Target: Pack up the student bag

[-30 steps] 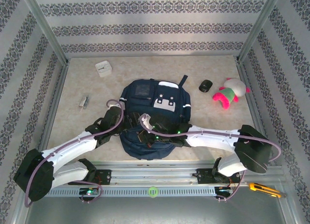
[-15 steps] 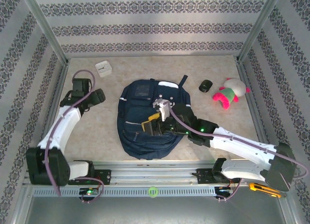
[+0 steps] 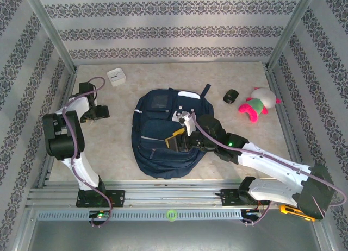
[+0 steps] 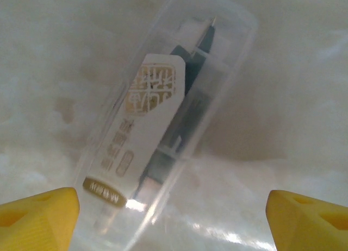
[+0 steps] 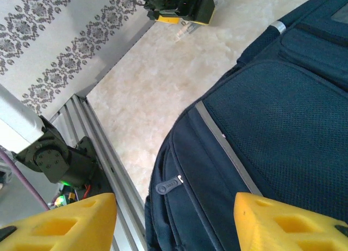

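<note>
Student bag (image 3: 155, 153): flat, middle of counter (image 3: 109, 148). Left jaws: wide apart, empty, over clear pen case (image 4: 163, 126); square them across its narrow width before you close. Right jaws: spread, empty, above bag.

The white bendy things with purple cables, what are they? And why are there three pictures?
They are two robot arms, bolted to the near edge of a table. Each arm ends in a pincer with two yellow fingers. The big picture looks down from a camera up above. The other two come from small cameras on the wrists, so you see each pincer's own fingers up close. On the table lie a navy blue student bag, a white box, a small black thing that looks like a computer mouse, and a pink and white plush toy. The left pincer hangs open over a clear case with a pen inside. The right pincer hangs open above the bag. Neither holds anything yet.
</note>
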{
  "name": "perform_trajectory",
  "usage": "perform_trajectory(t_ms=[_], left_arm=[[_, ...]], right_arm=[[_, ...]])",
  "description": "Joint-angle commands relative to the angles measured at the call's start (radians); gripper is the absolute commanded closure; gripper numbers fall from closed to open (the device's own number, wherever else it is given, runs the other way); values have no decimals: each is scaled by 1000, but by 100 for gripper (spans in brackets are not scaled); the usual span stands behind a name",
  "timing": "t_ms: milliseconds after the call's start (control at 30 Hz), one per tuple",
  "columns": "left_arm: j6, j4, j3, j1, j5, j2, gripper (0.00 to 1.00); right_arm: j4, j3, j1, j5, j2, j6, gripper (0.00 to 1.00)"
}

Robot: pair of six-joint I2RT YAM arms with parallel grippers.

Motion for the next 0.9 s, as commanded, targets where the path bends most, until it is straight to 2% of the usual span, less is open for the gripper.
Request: perform_trajectory(t_ms=[0, 100, 267, 367, 500, 700, 867], left_arm=[[77, -21, 33, 34, 6, 37, 12], [100, -16, 48, 52, 1, 74, 13], [128, 3, 67, 71, 4, 118, 22], [134, -40, 129, 79, 14, 166, 42], [137, -48, 125, 81, 36, 167, 53], [149, -24, 43, 72, 65, 28, 69], [241, 17, -75, -8, 173, -236, 75]], right_arm=[[2, -30, -17, -23, -33, -13, 42], [7, -40, -20, -31, -41, -15, 42], [4, -37, -23, -32, -42, -21, 42], [2, -32, -25, -36, -41, -25, 43], [-10, -31, -31, -34, -49, -27, 43], [-1, -29, -80, -55, -46, 21, 43], [-1, 21, -160, -145, 26, 107, 43]])
